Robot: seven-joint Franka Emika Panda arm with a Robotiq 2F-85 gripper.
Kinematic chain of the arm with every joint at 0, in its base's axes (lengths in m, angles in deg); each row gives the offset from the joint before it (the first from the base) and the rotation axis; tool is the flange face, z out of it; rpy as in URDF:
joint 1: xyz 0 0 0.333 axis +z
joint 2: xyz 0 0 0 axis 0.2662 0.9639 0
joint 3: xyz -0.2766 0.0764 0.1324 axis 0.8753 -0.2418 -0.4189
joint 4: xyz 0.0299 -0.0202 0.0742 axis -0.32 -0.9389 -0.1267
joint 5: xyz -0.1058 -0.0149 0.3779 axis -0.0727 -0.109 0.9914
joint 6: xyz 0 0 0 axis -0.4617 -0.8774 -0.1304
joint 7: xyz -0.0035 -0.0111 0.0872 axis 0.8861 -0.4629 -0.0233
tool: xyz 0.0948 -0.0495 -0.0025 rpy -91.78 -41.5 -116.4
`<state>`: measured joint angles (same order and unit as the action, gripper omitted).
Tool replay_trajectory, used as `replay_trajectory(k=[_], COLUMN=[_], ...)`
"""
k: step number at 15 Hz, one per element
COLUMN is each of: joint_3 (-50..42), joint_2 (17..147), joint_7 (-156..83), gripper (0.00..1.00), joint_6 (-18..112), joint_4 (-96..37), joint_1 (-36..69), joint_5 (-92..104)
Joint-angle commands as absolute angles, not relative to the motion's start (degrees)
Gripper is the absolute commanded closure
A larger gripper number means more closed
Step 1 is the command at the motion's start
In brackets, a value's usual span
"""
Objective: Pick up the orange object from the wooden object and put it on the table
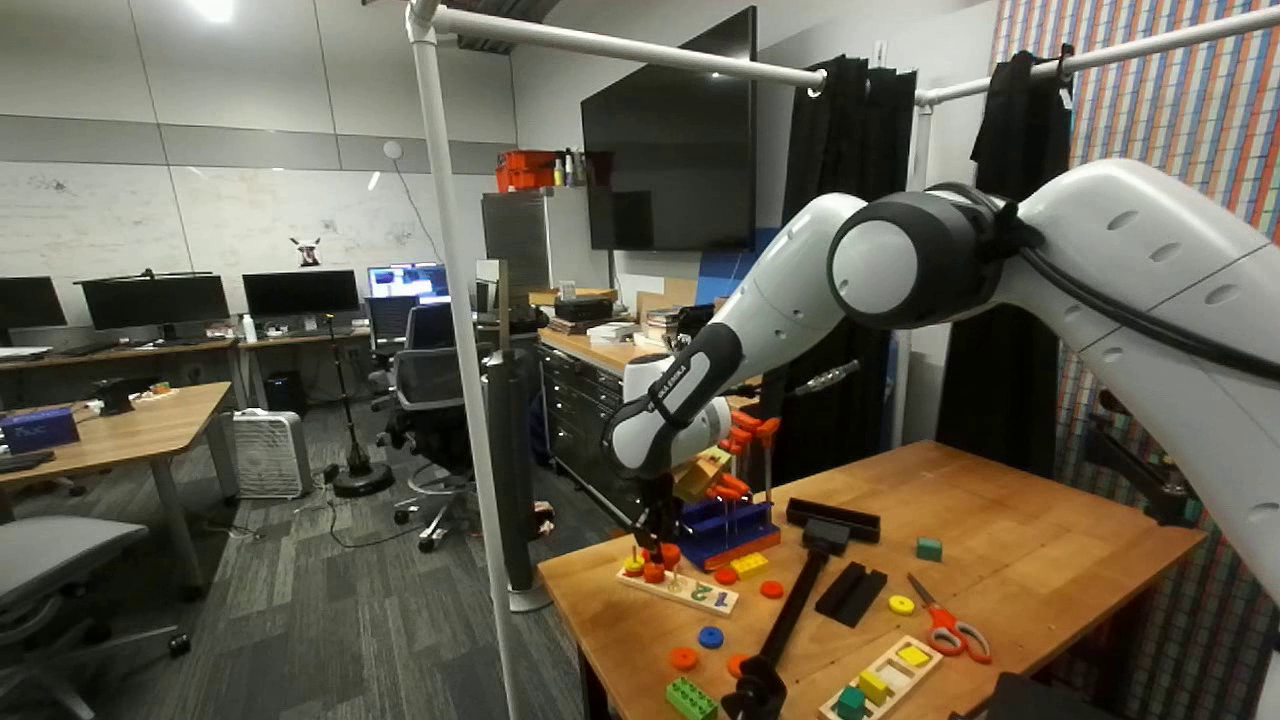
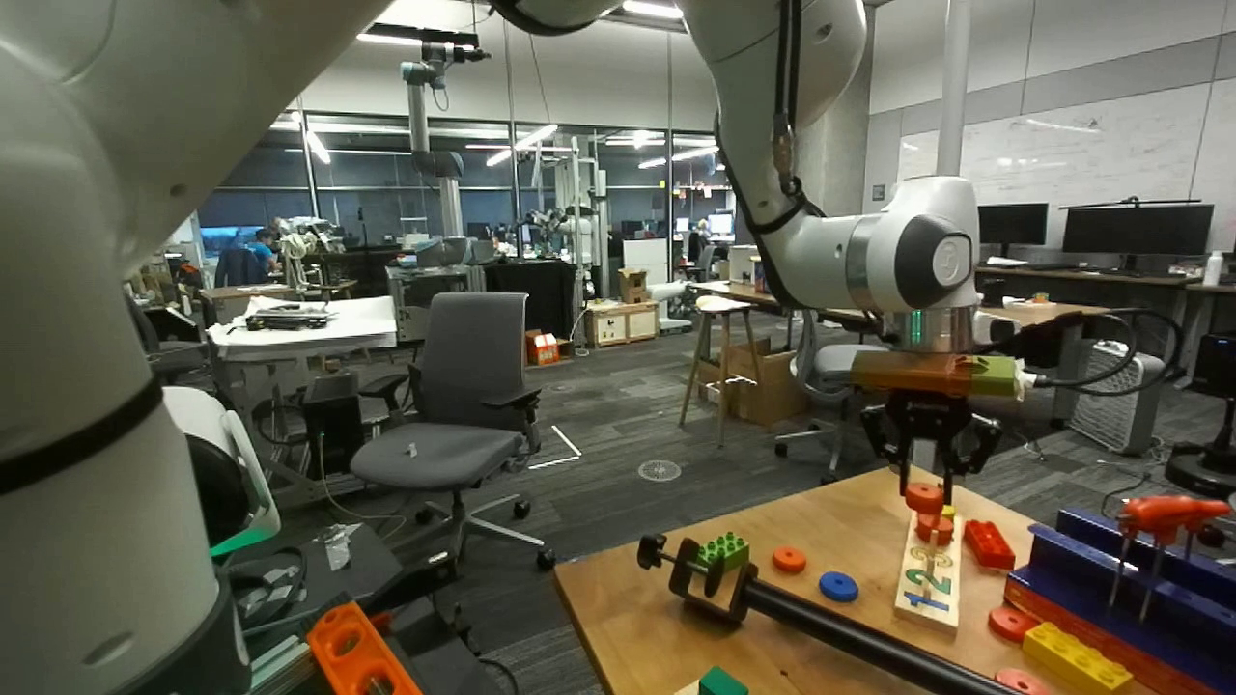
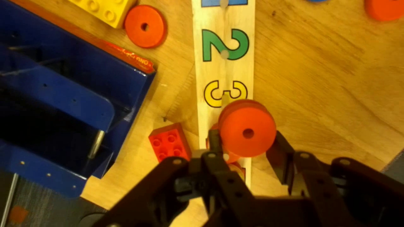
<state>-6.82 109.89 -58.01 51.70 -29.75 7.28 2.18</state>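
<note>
My gripper is shut on an orange ring with a centre hole. In an exterior view the held ring hangs at the fingertips of my gripper, just above the wooden peg board. The board, marked 1, 2 and 3, also shows in the wrist view and in an exterior view. More orange and yellow rings sit on its far end, where an orange ring shows under the held one; the wrist view partly hides these. The board lies on the light-brown table.
A blue rack with orange-handled tools stands beside the board. A red brick, a yellow brick and a loose orange ring lie near it. A black post, scissors and a blue ring are on the table.
</note>
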Motion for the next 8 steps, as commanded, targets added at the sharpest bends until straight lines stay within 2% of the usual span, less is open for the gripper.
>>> replay_trajectory(k=[1, 8], joint_3=[-9.05, -13.82], joint_2=[105.66, 105.49], joint_7=[-58.97, -61.93], gripper=[0.77, 0.77], joint_6=[50.02, 47.81], joint_4=[-34.38, -38.53], joint_1=[7.29, 7.22], joint_5=[3.55, 6.77])
